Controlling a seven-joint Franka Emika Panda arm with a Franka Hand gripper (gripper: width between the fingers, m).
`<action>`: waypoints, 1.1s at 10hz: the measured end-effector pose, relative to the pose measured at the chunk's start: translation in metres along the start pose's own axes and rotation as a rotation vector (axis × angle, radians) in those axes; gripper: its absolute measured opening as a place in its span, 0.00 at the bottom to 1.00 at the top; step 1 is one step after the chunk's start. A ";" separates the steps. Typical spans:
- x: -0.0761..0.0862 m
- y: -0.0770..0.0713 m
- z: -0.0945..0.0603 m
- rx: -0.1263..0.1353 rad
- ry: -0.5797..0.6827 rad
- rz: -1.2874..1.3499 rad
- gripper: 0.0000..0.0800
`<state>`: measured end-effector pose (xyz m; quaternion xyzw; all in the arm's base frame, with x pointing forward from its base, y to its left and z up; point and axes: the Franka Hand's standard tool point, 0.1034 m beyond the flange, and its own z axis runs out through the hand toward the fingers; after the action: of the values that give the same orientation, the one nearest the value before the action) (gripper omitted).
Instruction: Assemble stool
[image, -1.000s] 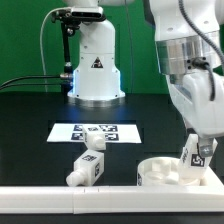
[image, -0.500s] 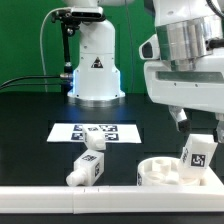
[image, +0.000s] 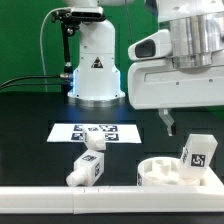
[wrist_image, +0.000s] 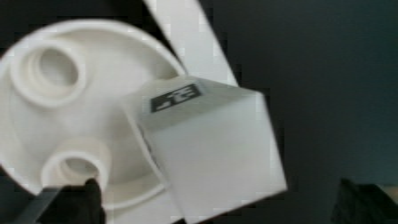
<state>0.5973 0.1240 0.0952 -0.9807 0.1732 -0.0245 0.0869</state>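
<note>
Stool leg stands on its own in the seat at the exterior view's right; my claw has released it and risen, spread wide and empty.

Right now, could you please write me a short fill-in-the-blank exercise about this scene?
1. The leg set on the seat stands ___.
2. In the exterior view, ___ other legs lie loose on the table near the marker board.
3. The jaws stand ___ and hold nothing.
Missing words: upright; two; open.
</note>
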 end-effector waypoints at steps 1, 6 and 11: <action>-0.001 0.004 0.006 -0.004 -0.013 -0.185 0.81; -0.002 0.001 0.005 -0.065 -0.014 -0.677 0.81; -0.003 0.001 -0.002 -0.120 -0.082 -1.300 0.81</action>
<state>0.5938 0.1240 0.0975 -0.8888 -0.4575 -0.0250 0.0058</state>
